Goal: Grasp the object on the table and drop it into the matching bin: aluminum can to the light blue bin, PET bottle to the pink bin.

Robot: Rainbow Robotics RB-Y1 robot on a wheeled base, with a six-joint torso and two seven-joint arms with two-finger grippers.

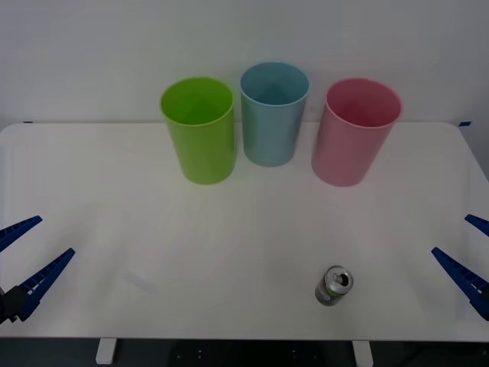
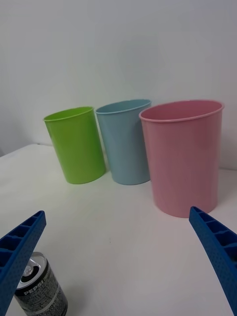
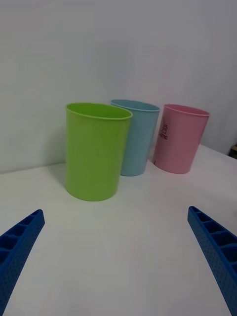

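3 bins, 1 can, nothing picked up yet

1 small can (image 1: 334, 286) stands upright on the white table (image 1: 229, 252), near the front edge and toward the robot's right, well apart from the bins. at the back stand the green bin (image 1: 199, 130), the light blue bin (image 1: 273, 115) in the middle and the pink bin (image 1: 354, 131) on the right, all close together.

the right gripper (image 1: 466, 260) hangs at the right edge of the table, fingers spread wide, gripping nothing; the can sits just beside one finger in its wrist view (image 2: 39, 291). the left gripper (image 1: 27, 264) waits at the left edge, also wide open and empty.

my guess is the reach for the can comes next. the can is light and narrow, so a finger brushing it on the way in could tip it and send it rolling toward the front edge. later, the blue bin sits tight between its neighbours, so a release slightly off centre could land the can in the pink or green one.
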